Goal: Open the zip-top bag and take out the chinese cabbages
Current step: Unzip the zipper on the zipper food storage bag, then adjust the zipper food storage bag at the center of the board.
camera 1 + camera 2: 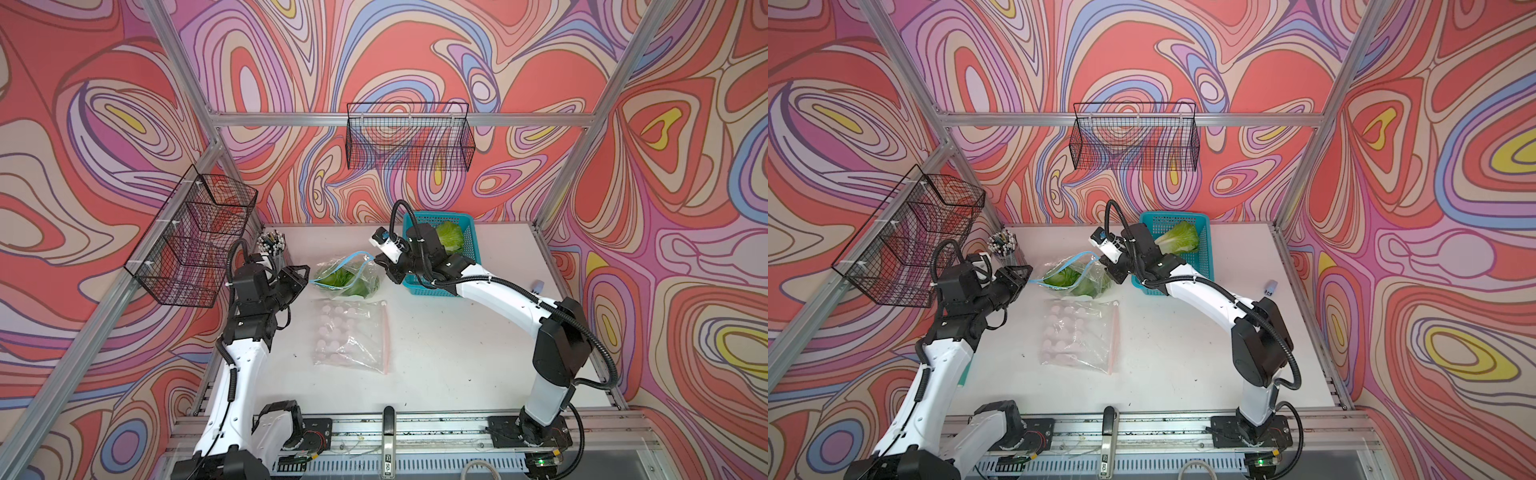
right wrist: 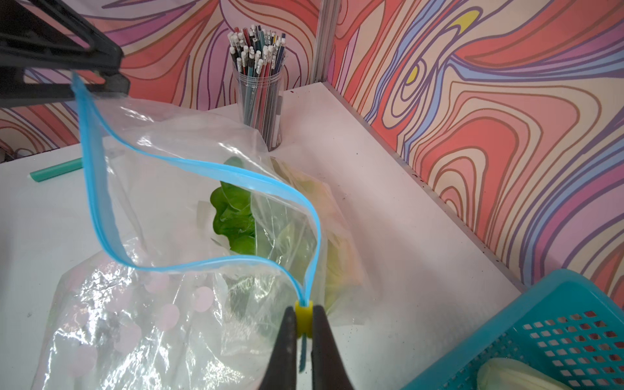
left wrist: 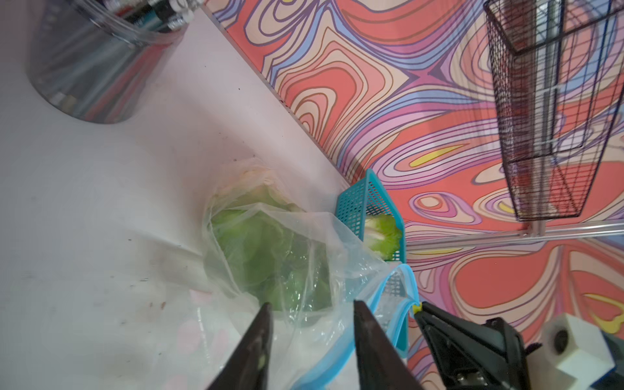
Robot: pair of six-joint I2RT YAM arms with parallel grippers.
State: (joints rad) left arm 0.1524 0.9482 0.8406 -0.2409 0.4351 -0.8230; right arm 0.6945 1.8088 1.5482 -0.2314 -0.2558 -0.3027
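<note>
The right fingers (image 2: 284,347) are pinched tight on the yellow slider (image 2: 303,317) of the zip-top bag (image 2: 189,135), which sits squeezed between their tips at one end of the blue zip strip (image 2: 236,174). The left fingers (image 3: 258,344) stand parted at a middling width. The bag's other zip end runs up to them and clear film lies in the gap between them, but it cannot be told whether either finger presses on it. Between the two pairs of fingers the strip's two lips bow apart, so the bag's mouth gapes open above the table (image 1: 457,353) while its belly rests there. Inside the bag, beyond the tips of the right fingers, lie chinese cabbages (image 2: 233,216): bright green leaves near the mouth and paler leaves behind the film. One more cabbage head (image 1: 1179,241) lies in the teal basket (image 2: 547,304) just beside the right fingers, on the side away from the left fingers. A second clear bag (image 1: 349,336) holding pale pink discs lies flat on the table below the open mouth. A clear cup of pencils (image 2: 260,101) stands near the left fingers, across the bag from the right fingers.
</note>
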